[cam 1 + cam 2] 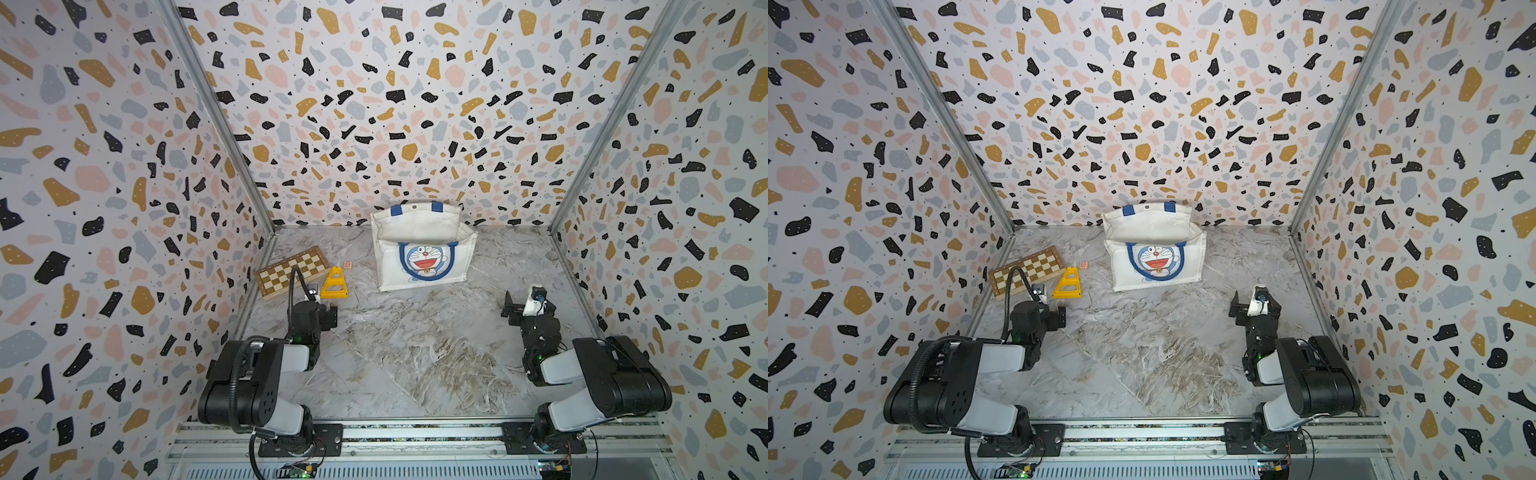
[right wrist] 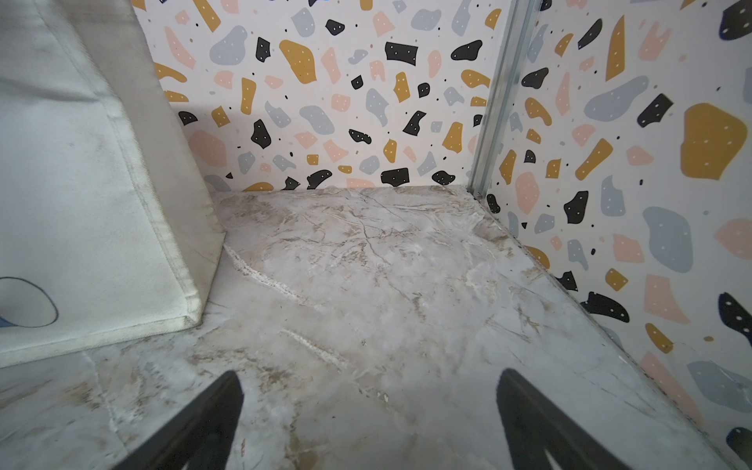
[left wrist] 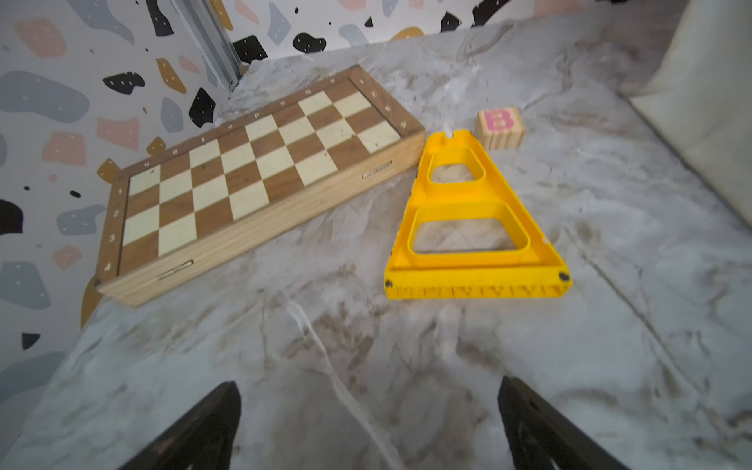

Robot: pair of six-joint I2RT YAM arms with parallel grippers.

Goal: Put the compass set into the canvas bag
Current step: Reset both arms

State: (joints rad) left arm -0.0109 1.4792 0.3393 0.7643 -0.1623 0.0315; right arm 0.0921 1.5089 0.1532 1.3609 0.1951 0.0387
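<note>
On the far left of the table (image 1: 415, 353), the yellow compass set (image 3: 476, 219) lies flat. Its narrow end points away from the robot, just beside a corner of the chessboard (image 3: 260, 171) and a lettered block (image 3: 500, 128); whether it touches either is hard to tell. The bag (image 1: 424, 249) stands at the far middle with its mouth facing up, well apart from the set on the right.

The left gripper (image 3: 368, 390) hangs just near of the set, jaws wide and empty. The right gripper (image 2: 370, 378) sits near the bag's right corner, also wide and empty.

The pick is not yet begun, and it looks like the riskiest part:
- **Slipping off:** The set is low and flat, so fingers coming down on it may skid off or pin it to the table.
- **Pushing it away:** A push from the near side would likely drive it into the chessboard or knock the block away.
- **Too wide to grasp:** The broad base may be too wide for the jaws.
- **Catching on the bag:** The bag is soft, so a set carried too low may catch the front rim, fold it in, or tip the bag.
</note>
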